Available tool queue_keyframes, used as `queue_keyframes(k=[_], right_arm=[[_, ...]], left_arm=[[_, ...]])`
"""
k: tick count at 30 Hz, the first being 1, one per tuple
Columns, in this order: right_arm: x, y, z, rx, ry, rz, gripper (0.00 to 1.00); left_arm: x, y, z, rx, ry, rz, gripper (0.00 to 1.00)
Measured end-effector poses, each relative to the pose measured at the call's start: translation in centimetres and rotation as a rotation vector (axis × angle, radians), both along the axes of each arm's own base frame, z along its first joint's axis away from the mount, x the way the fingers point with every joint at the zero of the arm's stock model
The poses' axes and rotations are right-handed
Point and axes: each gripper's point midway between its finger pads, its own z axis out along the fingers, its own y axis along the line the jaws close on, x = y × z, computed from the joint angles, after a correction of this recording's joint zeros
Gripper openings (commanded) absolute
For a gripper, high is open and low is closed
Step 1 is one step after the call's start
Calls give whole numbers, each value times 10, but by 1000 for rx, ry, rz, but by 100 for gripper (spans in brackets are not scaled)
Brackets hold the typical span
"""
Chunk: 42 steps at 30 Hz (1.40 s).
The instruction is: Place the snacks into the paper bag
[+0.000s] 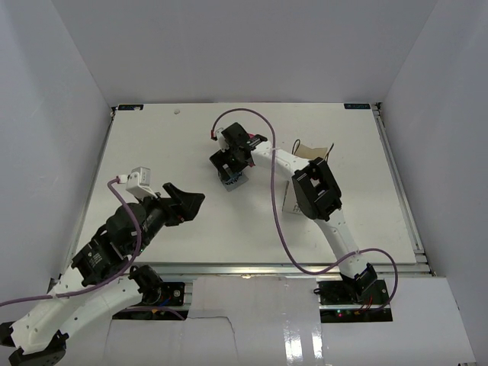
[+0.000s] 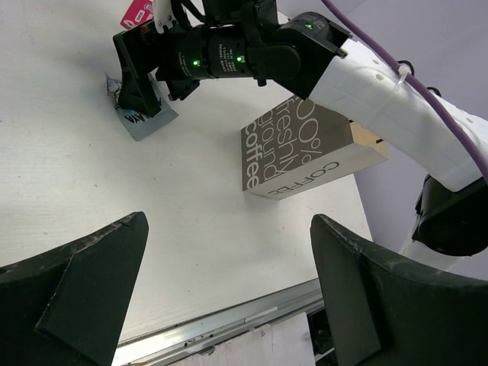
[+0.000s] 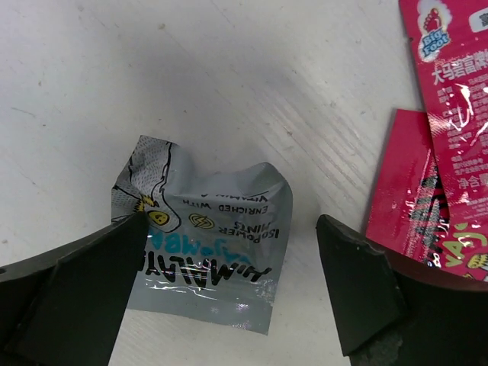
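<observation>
**Current state.** The right hand (image 3: 232, 225) hangs low over the worktop (image 1: 152, 152), pointing down. Its jaws are spread wide to either side of the silver-blue mint packet (image 3: 210, 244). The packet lies flat and slightly crumpled on the worktop and is not gripped. In the right wrist view the left finger (image 3: 84, 282) overlaps the packet's left edge, while the right finger stands clear of it. This spread suits a flat packet, since the fingers must pass down both sides before they can pinch it.

**Other snacks.** Two red-pink packets (image 3: 450, 91) lie overlapped just beside the right finger. Closing too far to that side could catch them as well.

**Target.** The paper bag (image 2: 305, 152), white with "COFFEE" lettering, sits near the mint packet, beside and partly under the right arm's forearm. Its mouth shows beside the forearm and appears open.

**Left hand.** The left hand (image 2: 229, 221) is held above the worktop well apart from the snacks, jaws fully wide and empty. It faces the bag, probably parked clear of the right arm's path.

**Next step (judgement).** Centre the fingers on the mint packet, close, lift, then carry it to the bag.
</observation>
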Motion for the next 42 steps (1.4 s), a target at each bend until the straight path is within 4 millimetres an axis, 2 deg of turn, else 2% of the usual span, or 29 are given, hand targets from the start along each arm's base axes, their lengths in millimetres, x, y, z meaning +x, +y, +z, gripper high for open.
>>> queue_keyframes(k=[3, 4, 6, 10, 11, 12, 15, 19, 22, 25, 30, 33, 37, 42], right_arm=[[-1, 0, -3, 17, 17, 29, 83], [-1, 1, -4, 25, 15, 38, 74], [-1, 2, -4, 33, 4, 51, 64], [-5, 2, -3, 55, 2, 78, 37], [-7, 3, -3, 59, 5, 85, 33], [-10, 3, -3, 66, 12, 92, 24], [-18, 5, 1, 81, 22, 122, 11], [-37, 5, 22, 116, 27, 216, 8], [-58, 3, 50, 162, 17, 323, 8], [-83, 0, 93, 243, -27, 439, 8], [-117, -5, 185, 390, -174, 593, 8], [-135, -15, 237, 460, -277, 656, 8], [-152, -46, 297, 516, -427, 692, 8], [-145, -112, 358, 512, -648, 626, 8]], left_arm=[[3, -3, -5, 19, 17, 0, 98], [4, -4, -7, 24, 21, 0, 98], [4, -5, -9, 29, 27, 0, 98], [3, -2, -9, 17, 26, 5, 98], [2, -1, -9, 11, 24, 6, 98], [1, 0, -9, 4, 21, 9, 98], [0, 4, -8, -18, 18, 31, 98], [2, 10, -10, -54, 25, 70, 98], [3, 10, -16, -59, 40, 82, 98], [4, 8, -23, -50, 51, 83, 98], [8, 5, -21, -43, 36, 79, 98], [10, 3, -17, -42, 13, 73, 98], [15, -4, -16, -26, -4, 60, 98], [23, -15, -23, 12, -10, 36, 98]])
